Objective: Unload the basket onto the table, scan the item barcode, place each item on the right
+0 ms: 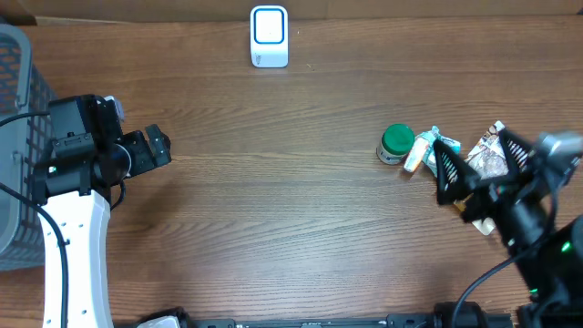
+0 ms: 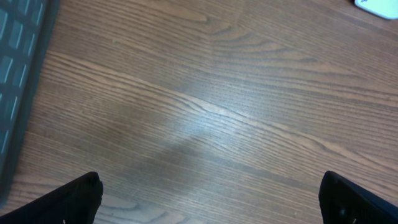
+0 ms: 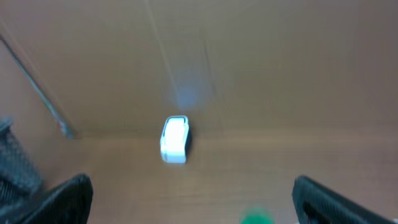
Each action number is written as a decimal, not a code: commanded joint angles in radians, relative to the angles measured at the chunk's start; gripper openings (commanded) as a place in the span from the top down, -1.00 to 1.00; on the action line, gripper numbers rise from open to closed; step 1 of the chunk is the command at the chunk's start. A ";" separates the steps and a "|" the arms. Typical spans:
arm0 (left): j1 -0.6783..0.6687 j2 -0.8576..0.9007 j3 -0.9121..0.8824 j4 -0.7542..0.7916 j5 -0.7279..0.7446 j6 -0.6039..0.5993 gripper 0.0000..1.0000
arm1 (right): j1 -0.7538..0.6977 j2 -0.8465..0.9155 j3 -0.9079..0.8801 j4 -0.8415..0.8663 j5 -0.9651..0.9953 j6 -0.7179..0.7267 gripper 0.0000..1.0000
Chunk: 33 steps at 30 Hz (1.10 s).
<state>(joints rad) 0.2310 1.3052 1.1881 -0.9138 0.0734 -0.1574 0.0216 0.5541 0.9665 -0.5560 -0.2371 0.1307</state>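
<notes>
Looking across the table [image 1: 273, 210], we find the candidate items bunched on the right side, well apart from the white scanner [image 1: 269, 36] standing at the far edge: a green-lidded jar [image 1: 397, 143], a small tube [image 1: 421, 153] touching it, and a crinkled packet [image 1: 488, 157] just beside that. The right gripper [image 1: 469, 150] hangs over this cluster with its jaws spread wide and nothing between them; from its own camera only a sliver of the green lid shows at the bottom edge, with the scanner ahead. The left gripper [image 1: 157, 148] sits far off near the mesh basket [image 1: 14, 137], likewise wide open and empty above bare wood. We judge the jar the easiest to handle: it looks rigid, small and probably light, so a squeeze across its round body below the lid should hold, though a smooth curved wall may slip or roll if we pinch off-centre. The packet looks soft and thin, likely to buckle and crumple its printed face, so we would take it by an edge. The tube appears slim and could twist in the fingers. We cannot see a barcode on any of them, so whichever we lift, we should grip away from the label area and leave it free to face the scanner.
</notes>
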 commanded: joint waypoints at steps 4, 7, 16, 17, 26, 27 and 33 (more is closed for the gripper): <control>0.000 -0.015 0.020 0.002 -0.006 -0.006 -0.99 | 0.014 -0.245 -0.480 0.401 0.017 -0.008 -1.00; 0.000 -0.015 0.020 0.002 -0.006 -0.006 -0.99 | 0.029 -0.336 -0.638 0.517 0.036 -0.008 -1.00; 0.000 -0.015 0.020 0.002 -0.006 -0.006 -0.99 | 0.073 -0.524 -0.892 0.613 0.132 -0.008 -1.00; 0.000 -0.015 0.020 0.002 -0.006 -0.006 -0.99 | 0.073 -0.538 -0.909 0.613 0.132 -0.008 -0.99; 0.000 -0.015 0.020 0.002 -0.006 -0.006 -0.99 | 0.073 -0.550 -0.958 0.480 0.132 -0.007 -1.00; 0.000 -0.015 0.020 0.002 -0.006 -0.006 -0.99 | 0.073 -0.549 -0.958 0.481 0.132 -0.007 -0.99; 0.000 -0.015 0.020 0.002 -0.006 -0.006 -0.99 | 0.073 -0.549 -0.958 0.481 0.132 -0.007 -1.00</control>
<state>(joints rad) 0.2310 1.3052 1.1892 -0.9134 0.0700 -0.1574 0.0875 0.0139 0.0185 -0.0792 -0.1219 0.1268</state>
